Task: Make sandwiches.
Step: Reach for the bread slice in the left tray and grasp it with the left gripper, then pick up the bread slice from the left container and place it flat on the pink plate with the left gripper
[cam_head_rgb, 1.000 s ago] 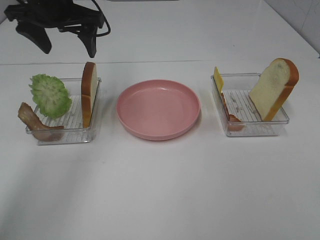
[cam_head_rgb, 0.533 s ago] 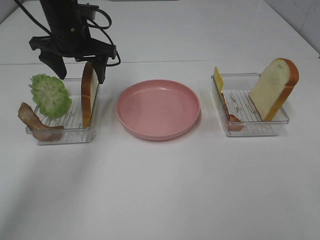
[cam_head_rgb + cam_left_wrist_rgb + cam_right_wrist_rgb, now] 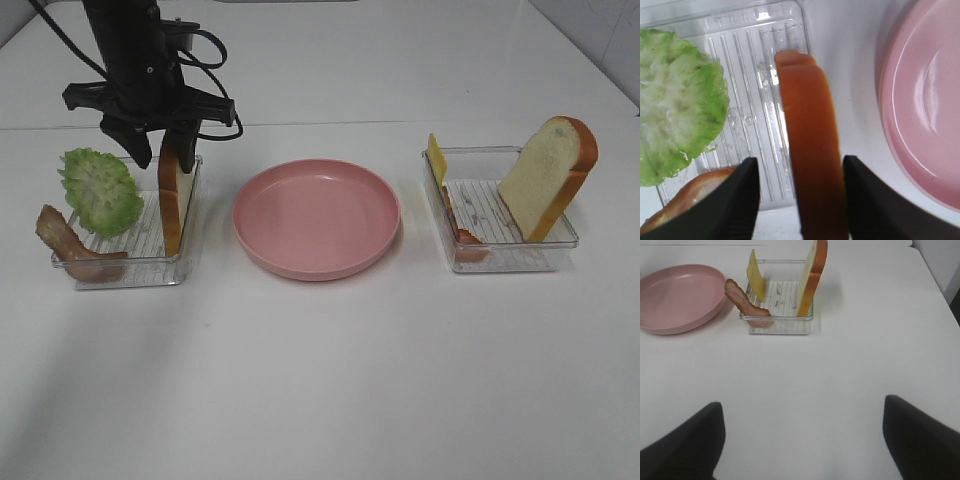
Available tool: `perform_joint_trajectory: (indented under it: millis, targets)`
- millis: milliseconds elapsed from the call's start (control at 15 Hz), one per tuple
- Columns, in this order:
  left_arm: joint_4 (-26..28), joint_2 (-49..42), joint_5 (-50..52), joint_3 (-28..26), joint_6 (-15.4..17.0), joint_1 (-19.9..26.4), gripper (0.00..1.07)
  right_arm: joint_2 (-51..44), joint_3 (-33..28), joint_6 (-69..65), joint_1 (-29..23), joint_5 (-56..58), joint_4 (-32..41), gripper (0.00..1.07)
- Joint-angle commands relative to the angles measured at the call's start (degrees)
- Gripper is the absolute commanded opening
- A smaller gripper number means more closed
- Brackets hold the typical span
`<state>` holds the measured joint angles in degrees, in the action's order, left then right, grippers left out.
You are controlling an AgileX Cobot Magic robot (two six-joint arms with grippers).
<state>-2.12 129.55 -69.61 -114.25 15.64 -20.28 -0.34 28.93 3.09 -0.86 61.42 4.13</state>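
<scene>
In the left clear tray (image 3: 130, 270) a bread slice (image 3: 175, 200) stands on edge, with a green lettuce leaf (image 3: 100, 190) and a bacon strip (image 3: 70, 250) beside it. My left gripper (image 3: 165, 155) straddles the top of that slice. In the left wrist view its jaws flank the orange crust (image 3: 810, 150); one finger touches it and a gap shows at the other. The right tray (image 3: 510, 260) holds a leaning bread slice (image 3: 548, 175), a cheese square (image 3: 437, 158) and a bacon strip (image 3: 462, 235). My right gripper (image 3: 802, 440) is open over bare table, well short of that tray.
A pink round plate (image 3: 317, 218) with nothing on it sits between the two trays. A seam in the table runs just behind the trays. White tabletop stretches across the front half of the exterior high view.
My left arm has come down from the far left onto the left tray. Its jaws have narrowed around the top of the upright bread slice. The right side is unchanged.
</scene>
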Motion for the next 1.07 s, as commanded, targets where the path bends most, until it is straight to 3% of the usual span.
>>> perform_joint_trajectory:
  millis: [67,267,733,933,1067]
  targets:
    - [-0.34,0.29,0.92,-0.29,0.4,-0.29,0.24,-0.8,-0.06,0.46,0.29,-0.69,-0.06,0.81]
    - [-0.34,0.23,0.97,-0.29,0.4,-0.29,0.0,-0.8,-0.06,0.46,0.29,-0.69,-0.06,0.81]
    - [1.66,-7.91,-4.07,-5.61,-0.74,0.0,0.0,-0.8,-0.06,0.46,0.29,-0.69,-0.06,0.81]
    - [13.41,-9.8,-3.5,-6.99,-4.98,2.46,0.0,-0.8,-0.06,0.46,0.29,-0.69,-0.06,0.81]
    - [26.18,-7.73,-1.15,-6.82,-11.17,4.24,0.0,-0.8,-0.06,0.46,0.29,-0.69,-0.06,0.81]
